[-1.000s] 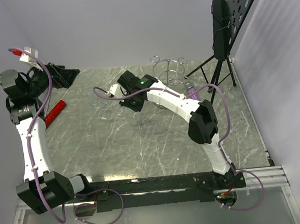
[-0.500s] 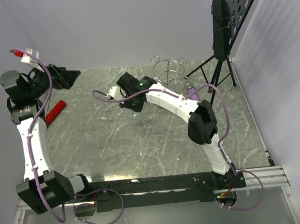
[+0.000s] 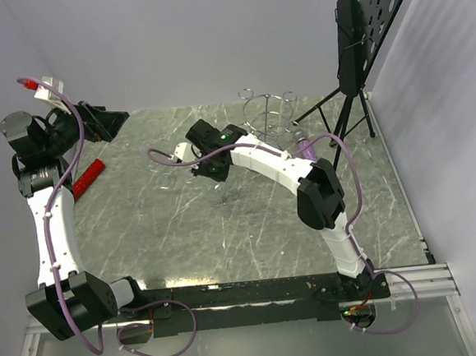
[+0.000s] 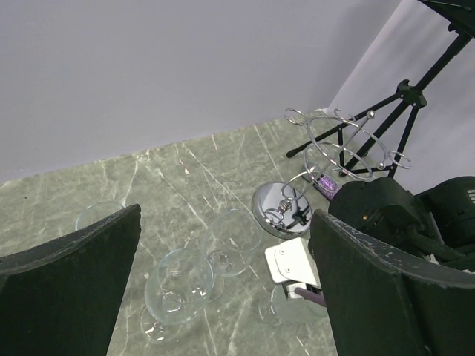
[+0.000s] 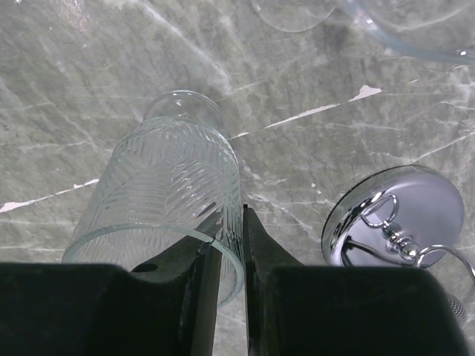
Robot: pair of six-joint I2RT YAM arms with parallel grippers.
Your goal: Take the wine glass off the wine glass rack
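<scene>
thin, slick, breakable wine glass (image 5: pixel 167 185), light i'd guess; right tool (image 5: pixel 231 233) is clamped across its rim wall, which wants a gentle squeeze. left tool (image 4: pixel 226 245) gapes wide, empty.

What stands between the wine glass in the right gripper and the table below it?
Nothing visible. The right gripper is shut on the rim of the wine glass, and only bare table shows below it. The rack's chrome base lies to one side, apart; other glasses stand farther off.

My right gripper (image 5: pixel 228 241), pinching the wine glass (image 5: pixel 167 185) by its rim, shifted slightly toward the table's (image 3: pixel 186 248) near edge.
</scene>
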